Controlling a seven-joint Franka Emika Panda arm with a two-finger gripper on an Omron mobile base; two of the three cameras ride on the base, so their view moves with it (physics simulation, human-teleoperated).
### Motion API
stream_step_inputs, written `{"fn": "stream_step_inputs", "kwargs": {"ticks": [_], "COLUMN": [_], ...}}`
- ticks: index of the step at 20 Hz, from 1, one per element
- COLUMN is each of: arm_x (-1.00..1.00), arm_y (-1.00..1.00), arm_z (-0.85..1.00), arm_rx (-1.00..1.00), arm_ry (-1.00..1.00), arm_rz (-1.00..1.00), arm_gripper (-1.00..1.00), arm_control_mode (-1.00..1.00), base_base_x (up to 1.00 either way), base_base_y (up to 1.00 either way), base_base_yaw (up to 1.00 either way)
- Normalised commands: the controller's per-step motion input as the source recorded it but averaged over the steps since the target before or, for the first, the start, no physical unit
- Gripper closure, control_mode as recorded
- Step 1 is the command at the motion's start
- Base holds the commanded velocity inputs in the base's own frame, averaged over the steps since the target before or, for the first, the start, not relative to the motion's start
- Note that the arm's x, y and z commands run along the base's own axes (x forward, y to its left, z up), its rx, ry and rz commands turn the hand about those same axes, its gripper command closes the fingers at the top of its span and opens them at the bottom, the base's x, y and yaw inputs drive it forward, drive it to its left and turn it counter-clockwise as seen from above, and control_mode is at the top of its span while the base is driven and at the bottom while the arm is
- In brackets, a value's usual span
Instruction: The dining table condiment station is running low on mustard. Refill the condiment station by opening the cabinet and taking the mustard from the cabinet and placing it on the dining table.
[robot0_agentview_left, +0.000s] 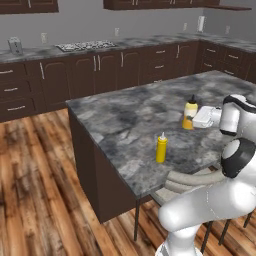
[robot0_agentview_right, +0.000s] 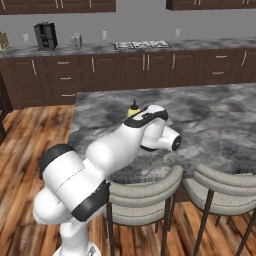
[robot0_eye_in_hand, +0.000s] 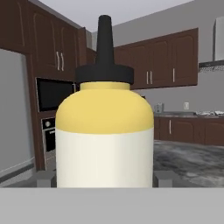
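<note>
Hand (robot0_agentview_left: 196, 119) reaches sideways over the grey marbled table (robot0_agentview_left: 130, 125) and is closed on the mustard (robot0_agentview_left: 189, 115), whose base looks to be still well above the stone, not yet ready, I judge, for release. Upright holding keeps its dark pointed cap on top. Nearer the table edge stands a slimmer yellow bottle (robot0_agentview_left: 161, 148) with white tip, well apart. Both look like smooth plastic.
</note>
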Motion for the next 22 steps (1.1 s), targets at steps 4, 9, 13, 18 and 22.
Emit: {"fn": "stream_step_inputs", "kwargs": {"ticks": [4,9,13,18,22], "arm_x": [0.00,0.00,0.00,0.05,0.12], "arm_y": [0.02,0.14,0.14,0.02,0.00], "arm_z": [-0.42,-0.46,-0.46,-0.47,-0.42], "arm_rx": [0.00,0.00,0.00,0.00,0.00], "arm_ry": [0.00,0.00,0.00,0.00,0.00], "arm_rz": [0.01,0.05,0.06,0.08,0.10], "arm_gripper": [1.00,1.00,1.00,1.00,1.00], "arm_control_mode": [-1.00,-1.00,-1.00,-1.00,-1.00], "base_base_x": [0.00,0.00,0.00,0.00,0.00], "base_base_y": [0.00,0.00,0.00,0.00,0.00], "base_base_yaw": [0.00,0.00,0.00,0.00,0.00]}}
